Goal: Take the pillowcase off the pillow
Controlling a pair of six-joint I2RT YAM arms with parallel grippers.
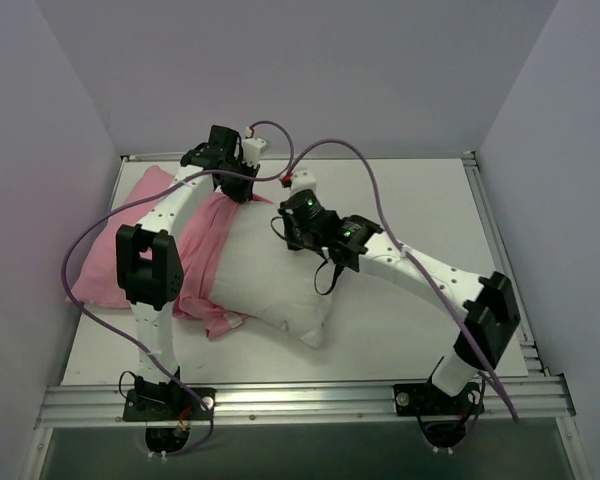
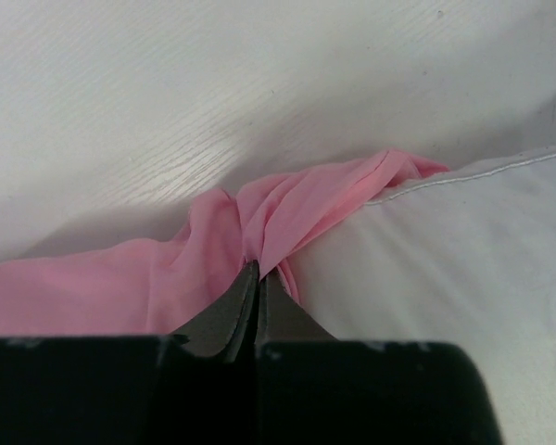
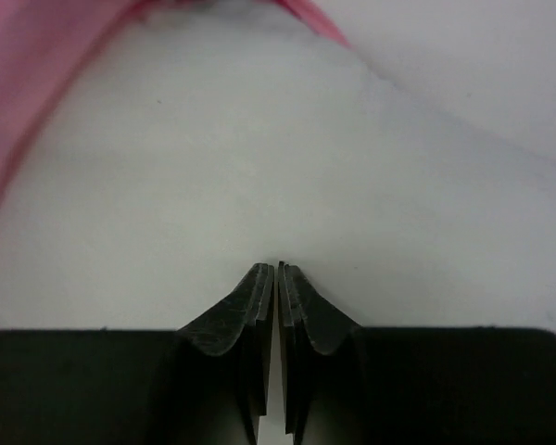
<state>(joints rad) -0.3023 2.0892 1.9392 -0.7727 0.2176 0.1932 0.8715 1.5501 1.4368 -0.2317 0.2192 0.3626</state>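
The white pillow (image 1: 275, 275) lies across the middle of the table. The pink pillowcase (image 1: 208, 240) is bunched around its left end and trails off to the left. My left gripper (image 1: 242, 190) is at the pillow's far edge and is shut on a fold of the pillowcase (image 2: 278, 209), right beside the pillow's seam (image 2: 463, 171). My right gripper (image 1: 292, 222) is over the far part of the pillow. Its jaws are closed to a thin slit, with the tips (image 3: 276, 267) clear above the pillow's white cloth (image 3: 259, 167). A pink edge (image 3: 18, 111) shows at the left.
More pink fabric (image 1: 110, 250) lies flat at the table's left side, near the left wall. Purple cables (image 1: 370, 175) loop over both arms. An aluminium rail (image 1: 300, 400) runs along the near edge, with white walls on three sides.
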